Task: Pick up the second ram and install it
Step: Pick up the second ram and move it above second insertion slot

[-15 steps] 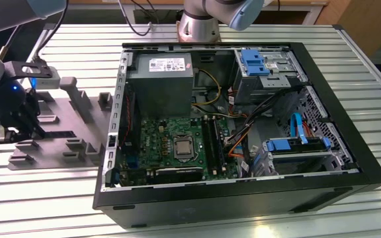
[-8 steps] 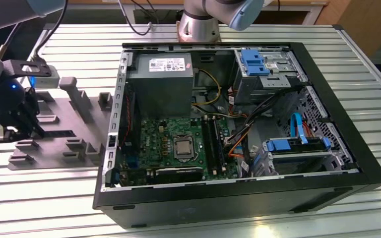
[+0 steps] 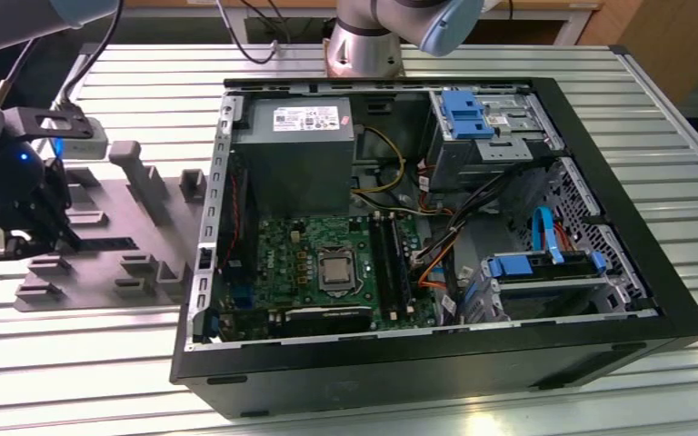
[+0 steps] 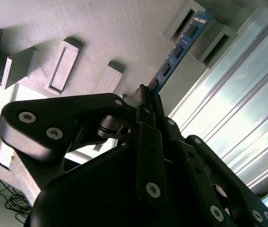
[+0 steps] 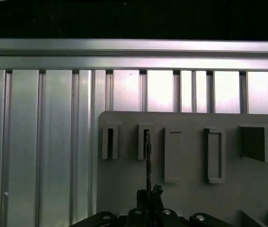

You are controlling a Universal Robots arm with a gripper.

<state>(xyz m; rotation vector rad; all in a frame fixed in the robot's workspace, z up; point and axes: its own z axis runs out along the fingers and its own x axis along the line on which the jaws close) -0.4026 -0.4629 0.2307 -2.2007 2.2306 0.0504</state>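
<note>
The second ram (image 4: 176, 47) is a thin blue stick with a row of dark chips, and my gripper (image 4: 146, 94) is shut on its near end. In the first wrist view the ram (image 5: 147, 161) shows edge-on as a thin dark line running out from my gripper (image 5: 149, 194) to a slot of the grey holder plate (image 5: 191, 194). In the exterior view my gripper (image 3: 15, 238) hangs over the holder plate (image 3: 94, 263) at the exterior view's left, apart from the open computer case (image 3: 446, 363). The black ram sockets (image 3: 385, 263) lie on the green board (image 3: 288, 254) inside the case.
The holder plate carries upright posts (image 3: 143, 182) and several raised slot blocks (image 4: 60, 66). The ribbed metal table (image 3: 83, 372) runs under everything. Inside the case are a grey power supply (image 3: 294, 154), blue drive brackets (image 3: 464, 113) and loose cables (image 3: 446, 245). The arm's base (image 3: 367, 41) stands behind the case.
</note>
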